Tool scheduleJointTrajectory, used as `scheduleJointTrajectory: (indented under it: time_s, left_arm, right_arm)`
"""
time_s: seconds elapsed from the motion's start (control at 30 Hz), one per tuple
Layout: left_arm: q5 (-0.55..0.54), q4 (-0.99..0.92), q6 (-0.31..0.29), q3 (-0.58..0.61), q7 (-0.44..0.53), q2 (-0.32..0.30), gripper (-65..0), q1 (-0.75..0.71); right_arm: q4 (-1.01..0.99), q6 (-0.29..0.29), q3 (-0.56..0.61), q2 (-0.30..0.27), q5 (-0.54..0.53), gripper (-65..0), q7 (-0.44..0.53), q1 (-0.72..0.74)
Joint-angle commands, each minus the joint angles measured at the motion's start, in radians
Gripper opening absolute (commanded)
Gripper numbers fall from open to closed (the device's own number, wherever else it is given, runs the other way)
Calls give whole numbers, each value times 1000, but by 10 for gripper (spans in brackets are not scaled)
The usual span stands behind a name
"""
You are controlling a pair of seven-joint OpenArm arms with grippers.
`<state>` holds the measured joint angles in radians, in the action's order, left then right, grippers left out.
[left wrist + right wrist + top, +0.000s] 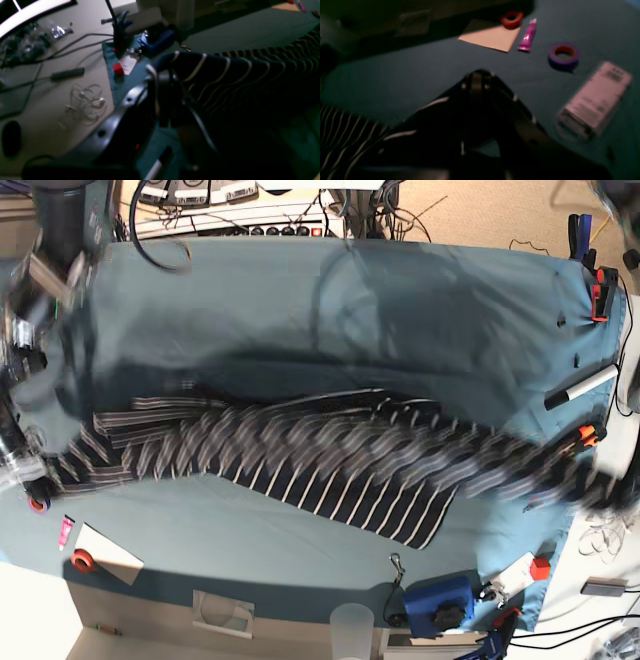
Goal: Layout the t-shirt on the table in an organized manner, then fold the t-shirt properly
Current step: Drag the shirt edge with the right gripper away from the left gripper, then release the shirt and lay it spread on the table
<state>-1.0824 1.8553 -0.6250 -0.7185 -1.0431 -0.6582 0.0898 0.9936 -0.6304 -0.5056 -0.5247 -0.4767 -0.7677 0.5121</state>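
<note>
So the t-shirt (330, 465) hung stretched side to side above the surface (300, 300), left hand (162, 77) and right hand (476, 82) each pinching one end.

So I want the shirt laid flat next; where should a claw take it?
Probably at the free bottom corner of the t-shirt, coming from the table's near edge. That corner hangs loose and single toward the front, while the middle is twisted between both shut claws, left and right.
</note>
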Motion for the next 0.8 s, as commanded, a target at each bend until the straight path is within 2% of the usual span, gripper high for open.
scheduleJointTrajectory:
  time_s: [0.0, 0.1, 0.17, 0.2, 0.27, 0.33, 0.43, 0.5, 0.63, 0.7, 0.77]
  left_arm:
    - [14, -29, 4, 28, 56, -30, -650, 55]
    - [116, -175, 20, 141, 119, -46, -650, 198]
    - [156, -278, 41, 214, 126, -60, -650, 298]
    - [168, -329, 41, 251, 124, -63, -650, 349]
    - [174, -425, 41, 311, 120, -64, -650, 438]
    - [174, -502, 41, 364, 120, -65, -650, 507]
    - [170, -560, 41, 411, 121, -65, -650, 572]
    - [170, -565, 41, 422, 120, -62, -650, 597]
    - [171, -563, 41, 421, 112, -67, -650, 631]
    - [171, -563, 45, 421, 87, -69, -650, 644]
    - [162, -563, 53, 421, 50, -69, -650, 650]
  right_arm:
    - [-47, 16, 30, -24, 26, -650, 93, 84]
    - [-251, 121, 140, -24, 156, -650, 288, 243]
    - [-331, 177, 200, -21, 192, -650, 357, 319]
    - [-351, 190, 225, -20, 213, -650, 360, 345]
    - [-354, 195, 266, -15, 252, -650, 341, 373]
    - [-353, 169, 300, -16, 254, -650, 309, 381]
    - [-353, 113, 314, -16, 264, -487, 257, 379]
    - [-353, 93, 314, -20, 268, -436, 220, 380]
    - [-327, 103, 307, -43, 267, -435, 138, 380]
    - [-270, 102, 261, -48, 253, -435, 87, 367]
    - [-175, 89, 192, -49, 165, -435, 11, 336]
